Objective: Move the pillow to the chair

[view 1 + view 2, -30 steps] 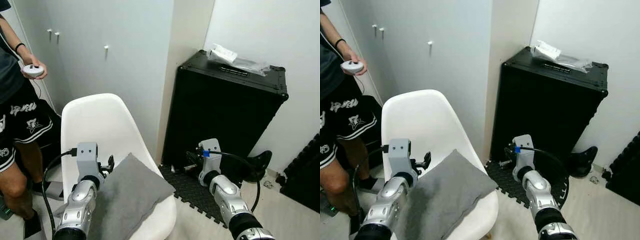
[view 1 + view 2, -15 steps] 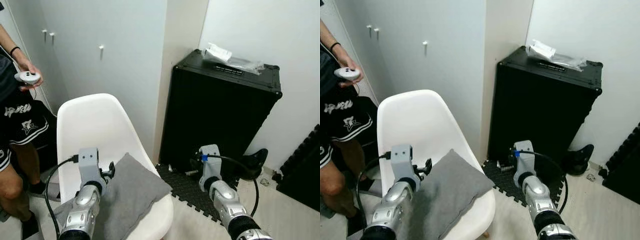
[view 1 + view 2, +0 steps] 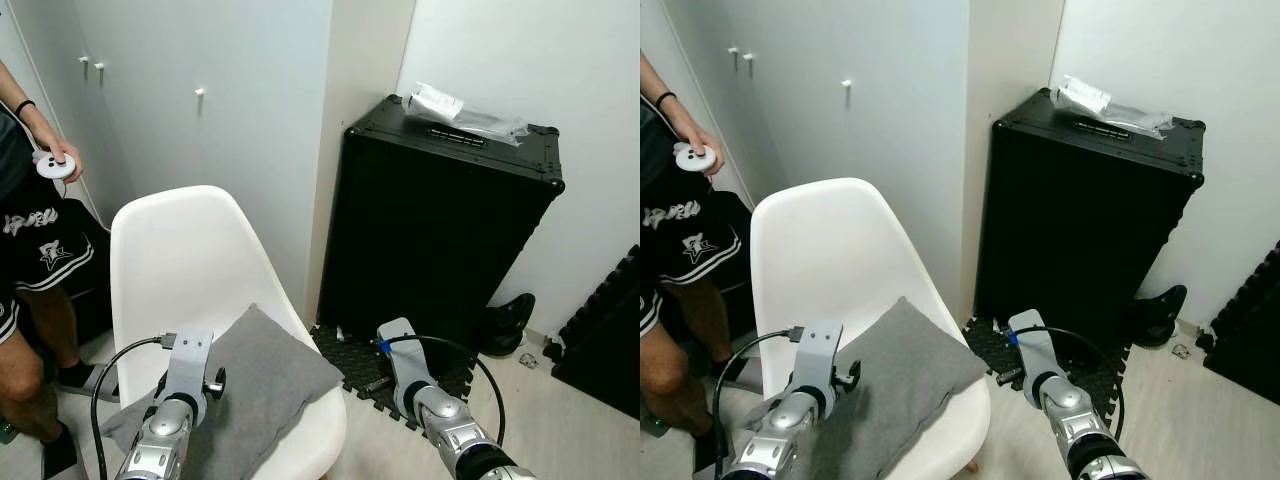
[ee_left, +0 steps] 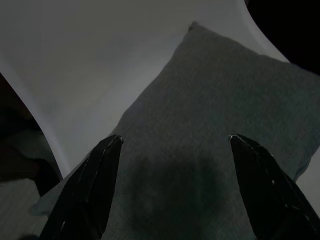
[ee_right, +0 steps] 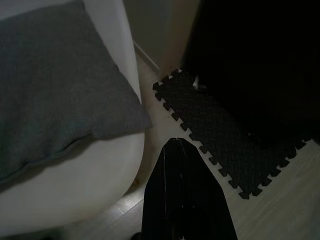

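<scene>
Grey pillow (image 3: 245, 385) lies on the white chair (image 3: 190, 260) seat, one corner poking past the front-right edge. Left gripper (image 4: 170, 165) hovers over it, fingers (image 4: 92, 185) spread wide, not touching. Right gripper (image 5: 184, 192) w/ fingers pressed together, over open floor (image 5: 280, 210) beside chair, near black foam mat (image 5: 215, 135).

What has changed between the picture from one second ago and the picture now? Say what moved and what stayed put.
Both arms have drawn back and down toward the robot. The left gripper, fingers open, now hangs above the pillow without holding it. The right gripper, fingers together, has pulled away toward the floor mat. The pillow stays flat on the white chair; the black case is unmoved.
</scene>
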